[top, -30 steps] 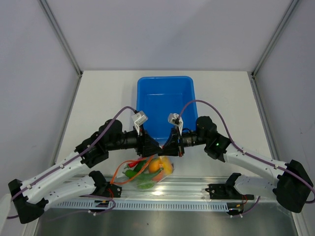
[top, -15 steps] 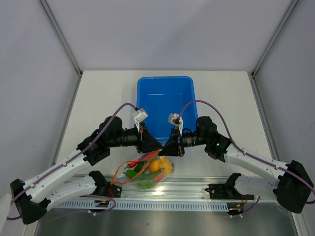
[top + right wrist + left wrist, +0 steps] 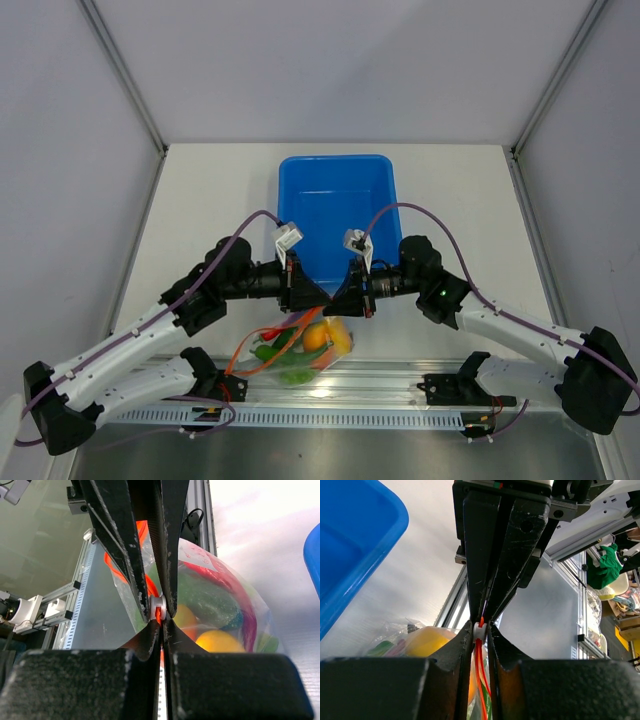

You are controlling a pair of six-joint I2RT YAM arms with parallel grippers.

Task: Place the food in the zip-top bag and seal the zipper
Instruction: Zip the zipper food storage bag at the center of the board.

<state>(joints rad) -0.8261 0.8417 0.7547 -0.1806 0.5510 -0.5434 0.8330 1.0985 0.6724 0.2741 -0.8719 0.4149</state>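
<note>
The zip-top bag sits at the near edge of the table, just in front of the blue bin. The food is inside it, so loading looks complete. The zipper appears not yet run shut, as its orange strands show apart beyond the white slider. The left gripper has its fingers pinched on that slider and the right gripper is clamped tight on the strip beside it, so drawing the slider along the mouth is what remains.
</note>
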